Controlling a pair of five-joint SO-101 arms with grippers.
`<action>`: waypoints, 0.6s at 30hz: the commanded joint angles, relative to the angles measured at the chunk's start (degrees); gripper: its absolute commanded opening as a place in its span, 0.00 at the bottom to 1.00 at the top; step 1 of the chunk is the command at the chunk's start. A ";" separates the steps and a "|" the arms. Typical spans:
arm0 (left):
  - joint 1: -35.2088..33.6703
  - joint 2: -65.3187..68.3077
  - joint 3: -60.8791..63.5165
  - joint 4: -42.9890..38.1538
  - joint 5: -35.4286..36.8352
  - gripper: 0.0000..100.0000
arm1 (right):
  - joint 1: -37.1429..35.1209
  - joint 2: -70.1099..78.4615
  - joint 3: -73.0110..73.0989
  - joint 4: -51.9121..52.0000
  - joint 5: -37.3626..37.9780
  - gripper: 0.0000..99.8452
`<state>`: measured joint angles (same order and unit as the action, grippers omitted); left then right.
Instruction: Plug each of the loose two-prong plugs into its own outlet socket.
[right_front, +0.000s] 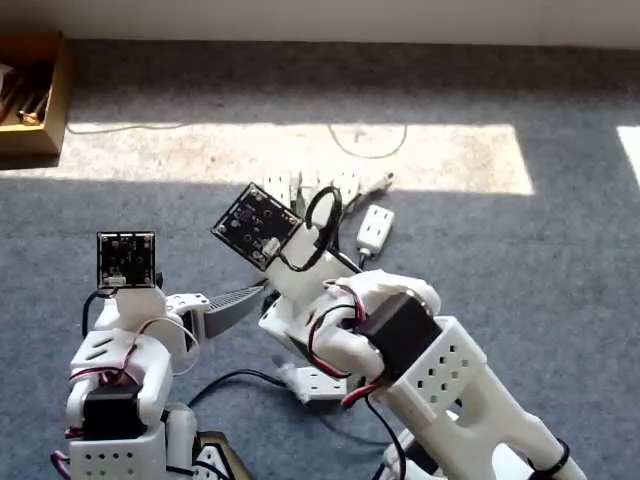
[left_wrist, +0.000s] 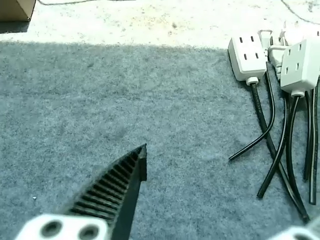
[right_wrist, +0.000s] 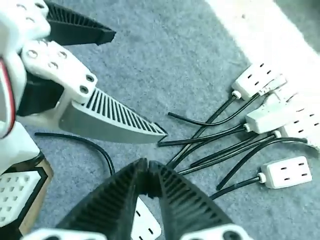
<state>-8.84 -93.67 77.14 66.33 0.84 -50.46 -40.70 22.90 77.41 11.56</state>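
**Right arm hides part of the socket cluster**

The grey carpet carries everything, with a sunlit band across its far side. In the high view the right arm stretches over the middle and hides part of the white outlet blocks. One block lies bare just beside the arm, and another peeks out from under it.

The right gripper has its two black fingers pressed tip to tip with nothing between them, near the loose cord ends. The left gripper is spread wide and empty, its grey finger and black finger well apart. Its own wrist view shows one dark ribbed finger over the carpet, its partner cut off at the edge.

The blocks are white and squarish with slotted faces. Each trails a black cord, and the cords overlap as they fan toward the arms. Small white pieces sit among the blocks. Whether they are the two-prong plugs cannot be told, as any prongs are too small to make out.
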 joint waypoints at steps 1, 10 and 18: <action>0.22 -0.22 -0.31 -0.53 -0.35 0.53 | 0.04 -0.13 -0.40 1.01 1.05 0.01; -11.03 0.04 1.71 -7.74 1.49 0.53 | 1.80 -0.66 29.76 -11.03 8.53 0.01; -11.47 0.04 3.82 -10.37 1.85 0.53 | -10.68 -0.66 38.73 -13.49 3.08 0.01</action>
<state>-19.47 -93.76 81.10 57.19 2.42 -58.81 -40.53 61.49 64.84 15.52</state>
